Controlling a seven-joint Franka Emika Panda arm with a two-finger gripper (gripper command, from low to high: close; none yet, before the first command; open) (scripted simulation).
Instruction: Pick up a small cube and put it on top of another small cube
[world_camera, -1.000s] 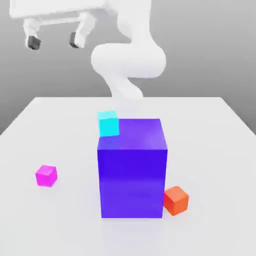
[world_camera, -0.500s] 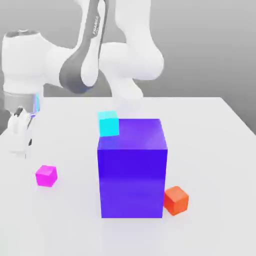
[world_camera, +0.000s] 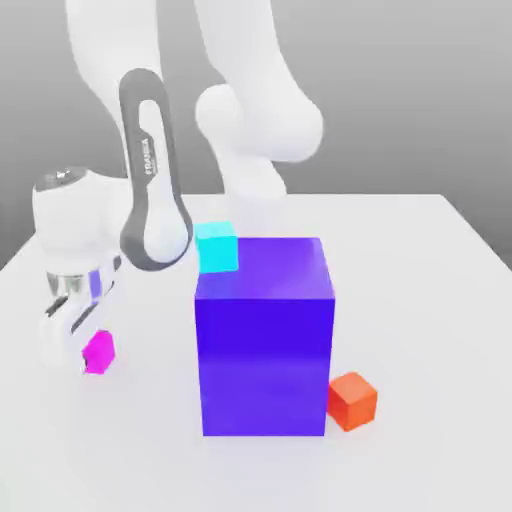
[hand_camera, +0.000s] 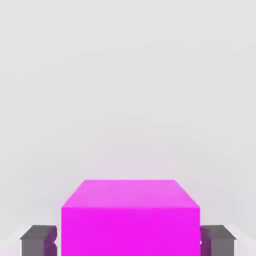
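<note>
Over at the exterior view's left, the gripper (hand_camera: 128, 242) straddles the small magenta cube (world_camera: 100, 352) on the table (world_camera: 420, 300), fingers parted barely wider than it, a sliver of gap on one side; no firm hold yet, I'd say. Reaching is done; lifting and stacking remain, onto either the cyan cube (world_camera: 217, 248) atop the blue-purple block (world_camera: 264, 365) or the orange-red cube (world_camera: 352, 402) beside it.

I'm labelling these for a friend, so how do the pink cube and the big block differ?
The magenta cube is small; the blue-purple block is far larger. The block bears a cyan cube on top; the magenta one has none. Both sit on the table.
</note>
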